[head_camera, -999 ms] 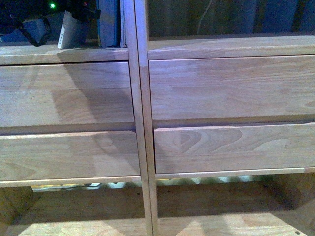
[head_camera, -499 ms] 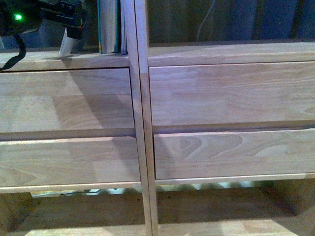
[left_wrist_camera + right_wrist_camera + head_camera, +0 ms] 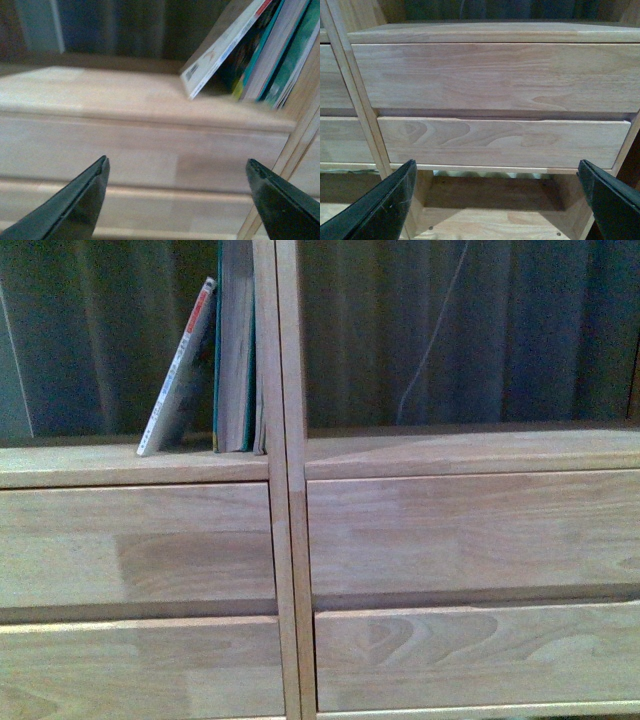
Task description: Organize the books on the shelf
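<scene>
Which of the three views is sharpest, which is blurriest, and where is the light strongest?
Right wrist view: sharpest, wood grain crisp on the drawer fronts, evenly lit. Left wrist view: blurriest, the leaning white book and the shelf edge smeared. Front view: dim with a bluish cast, the curtain behind dark, the ledge under the books brightest.

I see a pale, smooth, matt wooden shelf unit (image 3: 420, 540) and a thin, glossy white paperback (image 3: 178, 368).
</scene>
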Robot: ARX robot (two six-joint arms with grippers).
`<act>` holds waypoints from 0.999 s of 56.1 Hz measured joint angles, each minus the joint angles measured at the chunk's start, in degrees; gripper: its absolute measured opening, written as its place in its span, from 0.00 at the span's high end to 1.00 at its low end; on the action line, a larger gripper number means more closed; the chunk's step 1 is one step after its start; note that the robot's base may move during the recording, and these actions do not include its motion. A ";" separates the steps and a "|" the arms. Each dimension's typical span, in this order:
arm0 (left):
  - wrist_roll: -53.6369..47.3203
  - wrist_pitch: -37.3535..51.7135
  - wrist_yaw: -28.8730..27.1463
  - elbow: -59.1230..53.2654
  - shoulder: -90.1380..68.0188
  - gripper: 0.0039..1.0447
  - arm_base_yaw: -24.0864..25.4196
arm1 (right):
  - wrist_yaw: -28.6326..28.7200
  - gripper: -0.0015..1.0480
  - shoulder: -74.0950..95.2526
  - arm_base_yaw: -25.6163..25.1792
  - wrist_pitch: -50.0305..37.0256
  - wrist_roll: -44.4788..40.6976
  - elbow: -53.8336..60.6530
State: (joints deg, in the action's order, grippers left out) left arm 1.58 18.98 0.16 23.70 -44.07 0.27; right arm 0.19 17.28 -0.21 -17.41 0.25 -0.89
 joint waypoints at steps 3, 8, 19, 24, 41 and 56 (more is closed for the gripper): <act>-0.35 0.31 -0.07 -2.89 4.09 0.47 -0.07 | 0.02 0.16 -0.55 0.00 0.50 -0.04 0.00; -0.57 1.01 -0.17 -5.88 6.43 0.61 -0.09 | 0.00 0.30 -2.14 0.00 2.14 -0.02 0.00; -0.90 1.79 -0.17 -11.76 10.84 0.95 -0.15 | 0.02 0.62 -5.22 0.00 5.25 -0.04 0.00; -0.96 1.79 -0.15 -13.57 12.83 0.98 -0.15 | 0.00 0.75 -6.32 0.00 6.40 -0.04 0.00; -0.98 0.35 -0.13 -17.92 19.08 0.98 -0.17 | -0.04 0.97 -16.83 0.02 17.22 -0.11 0.00; -0.98 -2.86 -0.17 -20.33 24.50 0.98 -0.17 | -0.02 0.97 -16.94 0.02 17.33 -0.11 0.00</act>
State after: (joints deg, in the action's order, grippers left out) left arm 0.60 16.12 -0.01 3.38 -19.57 0.10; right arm 0.16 0.34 -0.19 -0.08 0.14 -0.89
